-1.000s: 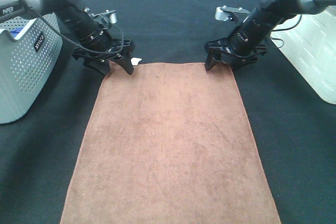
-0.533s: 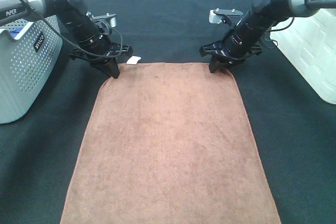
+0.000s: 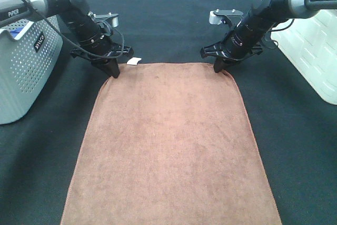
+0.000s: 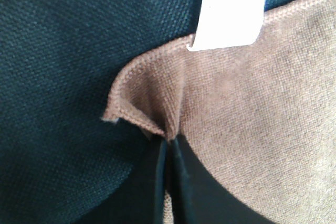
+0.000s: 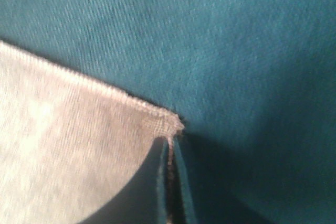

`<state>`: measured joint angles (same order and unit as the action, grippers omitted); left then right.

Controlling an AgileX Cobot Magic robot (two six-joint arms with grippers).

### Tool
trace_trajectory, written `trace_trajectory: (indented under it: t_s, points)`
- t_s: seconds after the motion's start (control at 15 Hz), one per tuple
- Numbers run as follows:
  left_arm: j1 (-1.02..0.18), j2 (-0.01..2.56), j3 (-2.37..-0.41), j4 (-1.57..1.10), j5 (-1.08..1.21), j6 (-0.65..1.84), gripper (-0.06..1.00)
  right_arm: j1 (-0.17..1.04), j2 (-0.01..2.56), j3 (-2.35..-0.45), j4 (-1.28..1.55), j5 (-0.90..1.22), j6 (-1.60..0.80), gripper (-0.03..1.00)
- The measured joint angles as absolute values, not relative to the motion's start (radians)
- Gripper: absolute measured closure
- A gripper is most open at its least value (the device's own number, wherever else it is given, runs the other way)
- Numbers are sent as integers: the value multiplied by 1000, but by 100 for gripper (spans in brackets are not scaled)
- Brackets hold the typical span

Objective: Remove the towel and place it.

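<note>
Towel, a soft, light brown cloth lying flat on the dark table, is pinched at its 2 far corners, one in the closed left gripper, one in the closed right gripper, so it will likely sag between them once lifted.

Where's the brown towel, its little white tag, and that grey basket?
towel (image 3: 171, 146): high view, middle of the cloth.
white tag (image 4: 229, 11): left wrist view, tag's centre.
grey basket (image 3: 23, 72): high view, perforated side wall.
</note>
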<state>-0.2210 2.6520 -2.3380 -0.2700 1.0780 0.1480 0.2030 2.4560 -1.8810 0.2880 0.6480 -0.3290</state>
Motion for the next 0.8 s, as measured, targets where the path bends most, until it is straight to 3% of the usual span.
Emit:
trace_trajectory:
  t_s: [0.27,0.8]
  points:
    - [-221,2660,-2404,-248,1055,148,94,210,2431,-1889,287,502,-337,96]
    - [-221,2660,-2486,-198,760,149,94,210,2421,-2026,288,328,-424,96]
